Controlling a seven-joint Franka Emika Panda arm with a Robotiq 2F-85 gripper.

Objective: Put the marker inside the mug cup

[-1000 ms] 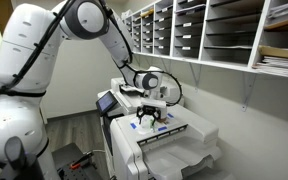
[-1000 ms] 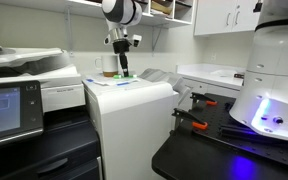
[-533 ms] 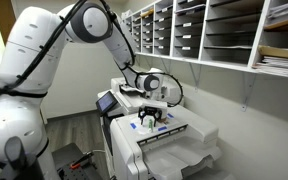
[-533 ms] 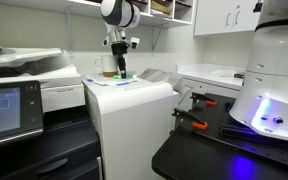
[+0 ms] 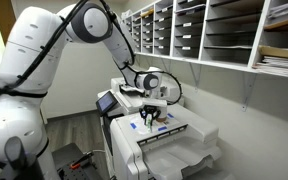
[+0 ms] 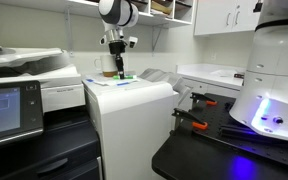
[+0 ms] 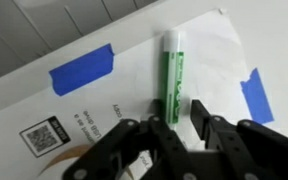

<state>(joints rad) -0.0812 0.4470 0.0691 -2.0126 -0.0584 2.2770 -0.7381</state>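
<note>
The marker (image 7: 171, 72), green-bodied with a white cap at its 12 o'clock end, lies flat on a white paper sheet (image 7: 209, 50) on the printer, where it lay half a second ago. Since then the hand (image 6: 117, 70) has shifted slightly sideways in an exterior view, staying low over the sheet. In the wrist view its fingers (image 7: 199, 118) stand spread with the marker's 6 o'clock end between them; whether they touch it cannot be told. One blue tape strip (image 7: 82, 68) sits at the marker's 10 o'clock, another blue tape strip (image 7: 256, 95) at its 4 o'clock. The mug cup (image 6: 108, 69) stands just beside the hand, partly hidden.
</note>
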